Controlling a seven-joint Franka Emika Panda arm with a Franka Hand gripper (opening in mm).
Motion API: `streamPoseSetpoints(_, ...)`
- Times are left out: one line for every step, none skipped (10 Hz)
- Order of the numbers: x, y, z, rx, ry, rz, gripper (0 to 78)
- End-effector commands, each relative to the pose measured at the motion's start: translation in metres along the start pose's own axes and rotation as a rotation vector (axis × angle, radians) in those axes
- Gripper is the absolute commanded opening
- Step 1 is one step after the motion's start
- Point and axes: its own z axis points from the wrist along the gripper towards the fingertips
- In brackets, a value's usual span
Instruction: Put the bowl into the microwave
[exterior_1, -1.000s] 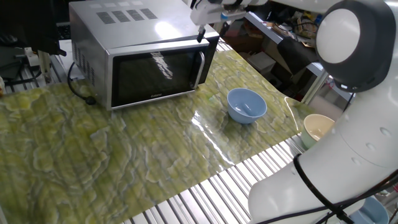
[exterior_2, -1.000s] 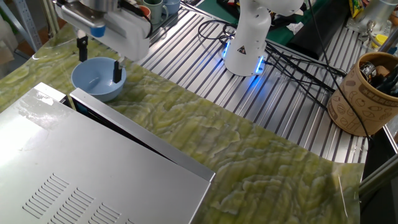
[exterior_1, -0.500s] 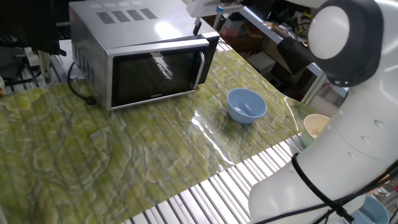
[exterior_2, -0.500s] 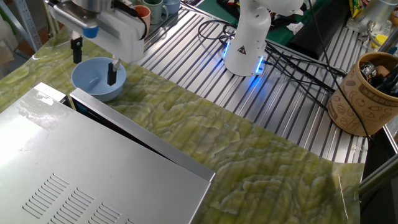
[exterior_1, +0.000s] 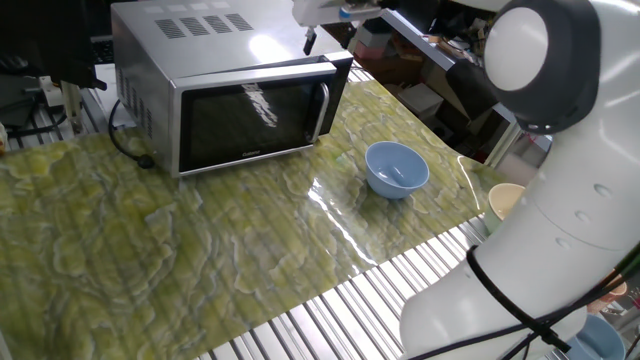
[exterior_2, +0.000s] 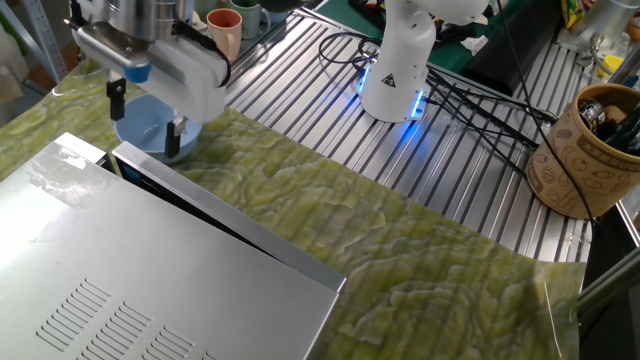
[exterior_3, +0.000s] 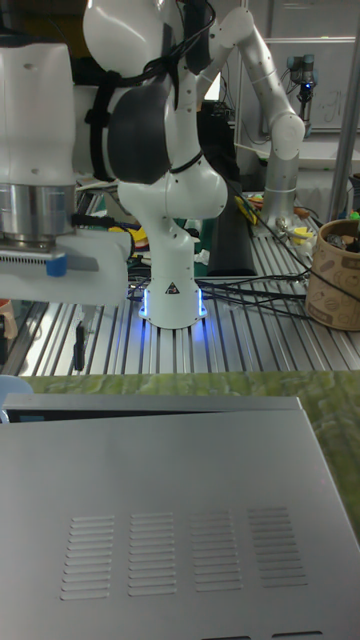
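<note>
bowl: small glossy light-blue round bowl (exterior_1: 397, 168) sits on the green marbled mat (exterior_1: 200, 260), below the claw and out from the door.
claw: black two-finger gripper (exterior_2: 142, 112) spread wide, holding nothing.
microwave: large silver box (exterior_1: 225, 85), dark glass door slightly ajar, just beneath the claw.
risk: fingers may strike the top edge; bowl can't enter until the door opens wider.

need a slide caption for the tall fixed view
Open pincer hangs above the silver microwave, white arm base behind.
</note>
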Motion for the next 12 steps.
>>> streamPoseSetpoints(-0.011, 0.006, 0.003, -0.005, -0.022, -0.001, 77.4)
streamPoseSetpoints(-0.014, 0.008, 0.005, -0.007, -0.025, -0.001, 77.4)
streamPoseSetpoints(-0.016, 0.011, 0.008, -0.006, -0.032, 0.006, 77.4)
streamPoseSetpoints(-0.017, 0.012, 0.010, -0.006, -0.036, 0.007, 77.4)
streamPoseSetpoints(-0.017, 0.013, 0.010, -0.008, -0.040, 0.007, 77.4)
streamPoseSetpoints(-0.017, 0.014, 0.010, -0.009, -0.043, 0.007, 77.4)
streamPoseSetpoints(-0.018, 0.015, 0.012, -0.009, -0.048, 0.009, 77.4)
streamPoseSetpoints(-0.019, 0.017, 0.014, -0.012, -0.050, 0.011, 77.4)
streamPoseSetpoints(-0.020, 0.019, 0.015, -0.024, -0.050, 0.010, 77.4)
streamPoseSetpoints(-0.020, 0.019, 0.015, -0.024, -0.050, 0.010, 77.4)
streamPoseSetpoints(-0.021, 0.022, 0.017, -0.055, -0.054, 0.011, 77.4)
streamPoseSetpoints(-0.023, 0.026, 0.020, -0.070, -0.058, 0.009, 77.4)
